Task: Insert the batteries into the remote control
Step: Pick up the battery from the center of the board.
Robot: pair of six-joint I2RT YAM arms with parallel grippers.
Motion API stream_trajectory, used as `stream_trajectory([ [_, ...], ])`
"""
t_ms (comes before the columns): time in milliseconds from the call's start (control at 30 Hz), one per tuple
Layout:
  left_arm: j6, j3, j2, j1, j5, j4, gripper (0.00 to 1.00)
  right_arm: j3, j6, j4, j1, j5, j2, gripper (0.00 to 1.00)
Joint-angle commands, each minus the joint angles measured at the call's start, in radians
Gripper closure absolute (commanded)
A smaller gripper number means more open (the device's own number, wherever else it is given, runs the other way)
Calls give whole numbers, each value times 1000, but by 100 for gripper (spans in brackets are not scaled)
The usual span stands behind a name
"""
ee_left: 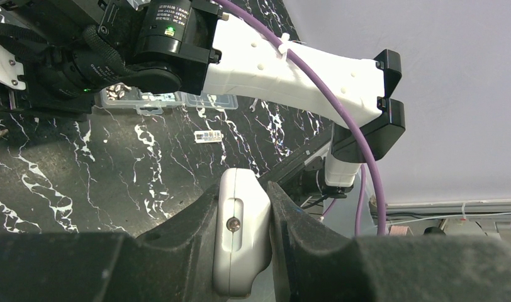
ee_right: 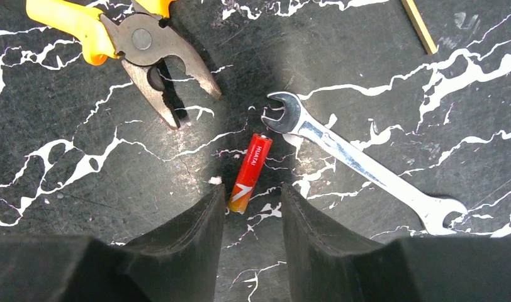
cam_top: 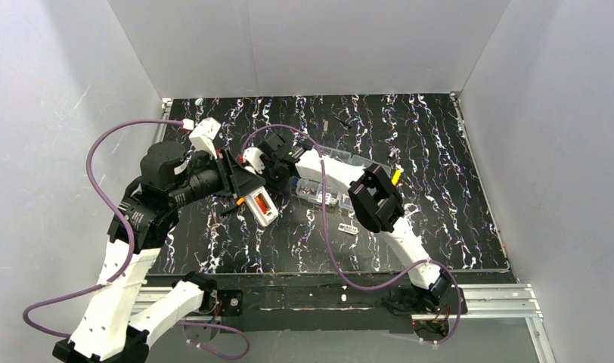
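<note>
1. The remote control (ee_left: pixel 240 242) is pinched by the left gripper (ee_left: pixel 241 192), whose two dark fingers (ee_left: pixel 177 251) are pressed against its long sides.
2. A narrow white end of the remote control is seen between those fingers, with a short slot and a small screw on it. No writing can be made out there.
3. In the overhead view the remote control is held above the table (cam_top: pixel 440 197), with an orange-brown recess shown on its upper face.
4. The right gripper (ee_right: pixel 253 189) is spread, and nothing is clamped in it.
5. A red battery (ee_right: pixel 250 170) lies flat on the table with its near end between the right gripper's fingertips (ee_right: pixel 202 214), closer to the left one. Whether that fingertip is touched cannot be told.
6. "HUATAI" is printed in white along the battery, and a white and orange mark is seen at the end nearest the gripper.
7. Pliers (ee_right: pixel 146 56) with yellow-orange handles lie ahead and to the left of the right gripper, jaws pointed toward it.
8. A bright wrench (ee_right: pixel 360 160) lies ahead and to the right, its open end just beside the battery's far end.
9. Beyond the left gripper, a clear compartment box (ee_left: pixel 202 100) and a small white piece (ee_left: pixel 207 136) are seen on the table. The marks on the piece are too small to be read.
10. A label on the right arm (ee_left: pixel 291 69) above them is also too blurred to be read.
</note>
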Motion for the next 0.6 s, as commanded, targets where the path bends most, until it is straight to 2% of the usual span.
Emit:
stream_trajectory([
  [0,12,-3,-21,4,8,26,100,28,34,-67,13,15,71,56],
  [200,8,-4,-16,4,13,34,100,40,49,-84,18,8,80,64],
  [567,7,1,-16,5,13,29,100,30,46,-68,24,-24,55,93],
])
